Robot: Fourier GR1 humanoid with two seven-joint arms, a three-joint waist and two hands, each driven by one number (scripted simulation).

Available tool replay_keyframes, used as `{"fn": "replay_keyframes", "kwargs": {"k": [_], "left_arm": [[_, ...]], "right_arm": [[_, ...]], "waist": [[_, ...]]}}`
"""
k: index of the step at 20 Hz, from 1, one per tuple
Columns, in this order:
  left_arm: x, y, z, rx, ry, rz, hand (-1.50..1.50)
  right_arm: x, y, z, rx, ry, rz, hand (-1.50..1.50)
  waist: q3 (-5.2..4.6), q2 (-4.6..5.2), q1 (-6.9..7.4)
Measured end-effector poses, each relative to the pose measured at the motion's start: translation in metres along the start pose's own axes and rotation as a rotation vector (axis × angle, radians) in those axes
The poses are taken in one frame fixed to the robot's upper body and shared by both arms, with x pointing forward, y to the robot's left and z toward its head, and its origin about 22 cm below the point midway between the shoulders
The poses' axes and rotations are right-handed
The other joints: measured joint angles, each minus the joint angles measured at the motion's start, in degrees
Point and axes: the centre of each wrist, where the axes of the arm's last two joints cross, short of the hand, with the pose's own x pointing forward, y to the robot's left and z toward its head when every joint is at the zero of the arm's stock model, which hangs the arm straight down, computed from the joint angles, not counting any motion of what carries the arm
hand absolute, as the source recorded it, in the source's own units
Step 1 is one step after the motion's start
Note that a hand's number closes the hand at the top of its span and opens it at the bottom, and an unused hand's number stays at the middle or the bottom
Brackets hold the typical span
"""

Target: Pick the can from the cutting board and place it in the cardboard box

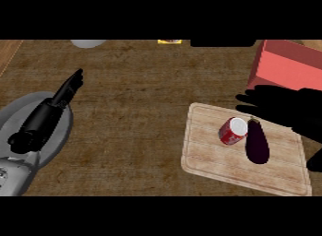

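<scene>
A red can with a white top stands tilted on the wooden cutting board, touching a dark purple eggplant on its right. My right hand hovers just above and right of the can, fingers spread and pointing left, holding nothing. The reddish cardboard box sits at the back right, partly hidden behind that hand. My left hand rests open at the left, fingers straight and pointing away, far from the board.
A white round object, a small yellow item and a black object lie along the far edge. A lighter wooden strip runs down the left side.
</scene>
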Motion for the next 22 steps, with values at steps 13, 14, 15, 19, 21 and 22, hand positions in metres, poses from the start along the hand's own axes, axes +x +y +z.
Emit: {"fn": "replay_keyframes", "kwargs": {"k": [13, 14, 15, 19, 21, 22], "left_arm": [[-0.002, 0.002, 0.000, -0.004, 0.001, 0.000, 0.00], [-0.002, 0.004, 0.001, -0.007, 0.000, 0.002, 0.00], [-0.001, 0.000, 0.003, -0.007, -0.002, 0.002, 0.00], [0.001, 0.001, 0.003, -0.007, 0.003, 0.002, 0.00], [0.001, 0.005, -0.002, -0.004, 0.001, 0.005, 0.00], [0.003, 0.003, -0.006, -0.002, 0.002, 0.003, 0.00]], "right_arm": [[0.034, 0.031, -0.023, 0.089, 0.125, 0.035, -1.50], [0.033, 0.033, -0.027, 0.084, 0.133, 0.041, -1.50], [0.037, 0.034, -0.031, 0.076, 0.137, 0.042, -1.50], [0.038, 0.044, -0.041, 0.060, 0.149, 0.051, -1.50], [0.037, 0.049, -0.044, 0.060, 0.155, 0.060, -1.50], [0.039, 0.051, -0.047, 0.065, 0.158, 0.064, -1.50]], "waist": [[0.04, 0.17, 0.27], [0.04, 0.19, 0.31], [0.05, 0.19, 0.34], [0.05, 0.19, 0.32], [0.05, 0.20, 0.26], [0.05, 0.20, 0.22]]}}
